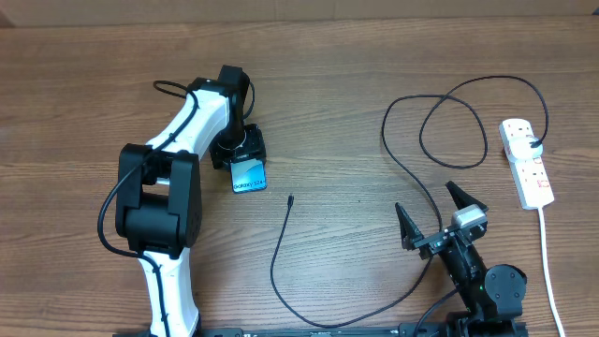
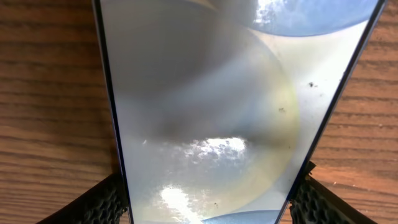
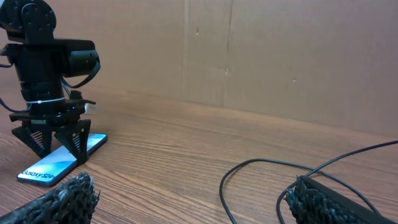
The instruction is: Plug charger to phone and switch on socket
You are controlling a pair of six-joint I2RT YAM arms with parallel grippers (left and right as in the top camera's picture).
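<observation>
Overhead view: left hand clamps the phone flat on the bench, presumably steadying it for insertion, while right hand, spread wide, stands beyond the loose charger plug between them.

White left arm, boxy black joints, textured black fingers.

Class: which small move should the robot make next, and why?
Probably reach the open right hand to the charger plug tip and grasp it: the tip lies loose on the table, apart from the phone, which the left hand straddles.
</observation>
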